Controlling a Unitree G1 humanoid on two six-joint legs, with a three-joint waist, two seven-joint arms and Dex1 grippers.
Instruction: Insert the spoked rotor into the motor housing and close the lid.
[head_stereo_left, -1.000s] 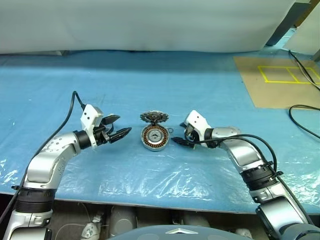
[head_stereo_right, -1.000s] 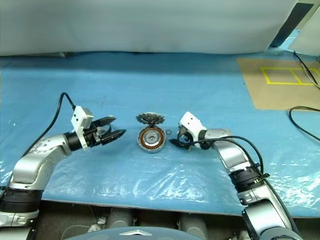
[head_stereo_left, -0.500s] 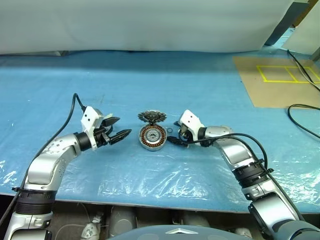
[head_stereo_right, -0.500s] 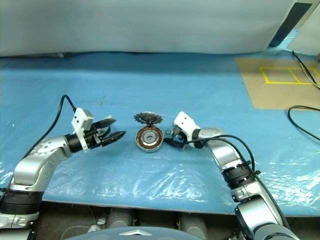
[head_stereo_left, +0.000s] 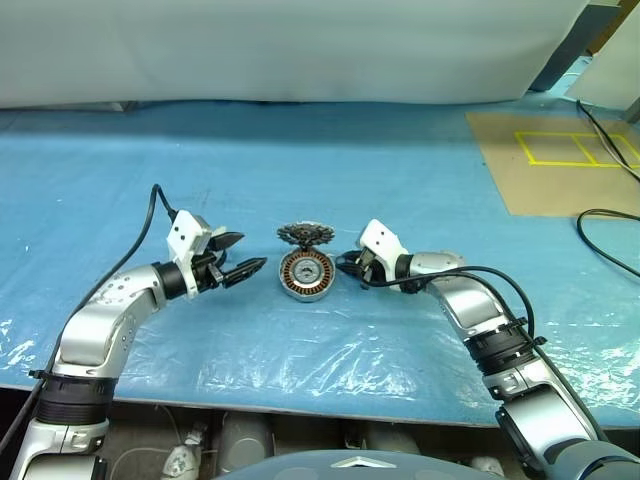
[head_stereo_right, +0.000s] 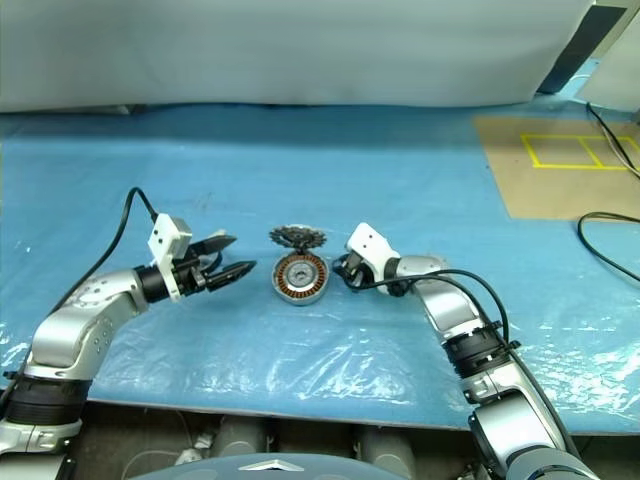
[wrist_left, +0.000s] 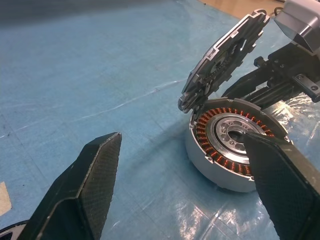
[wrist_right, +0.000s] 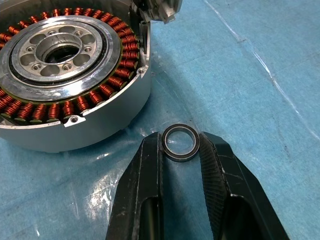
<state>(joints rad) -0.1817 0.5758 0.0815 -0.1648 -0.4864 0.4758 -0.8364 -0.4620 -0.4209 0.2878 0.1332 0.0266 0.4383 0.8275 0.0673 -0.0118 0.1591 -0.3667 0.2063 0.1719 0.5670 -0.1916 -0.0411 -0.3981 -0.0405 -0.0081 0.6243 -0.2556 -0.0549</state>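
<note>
Standing apart, the left gripper (head_stereo_left: 238, 255) hangs beside the housing (head_stereo_left: 307, 275), a silver-rimmed puck with glossy copper windings at mid-bench. The notched, spoked rotor (head_stereo_left: 306, 235) leans tilted on its far rim, not yet seated. The right gripper (wrist_right: 181, 145) clamps a small dark ring (wrist_right: 181, 142) just beside the housing.

Motor housing (head_stereo_left: 306, 273) between both grippers; small ring (wrist_right: 180, 142) just right of it
</note>
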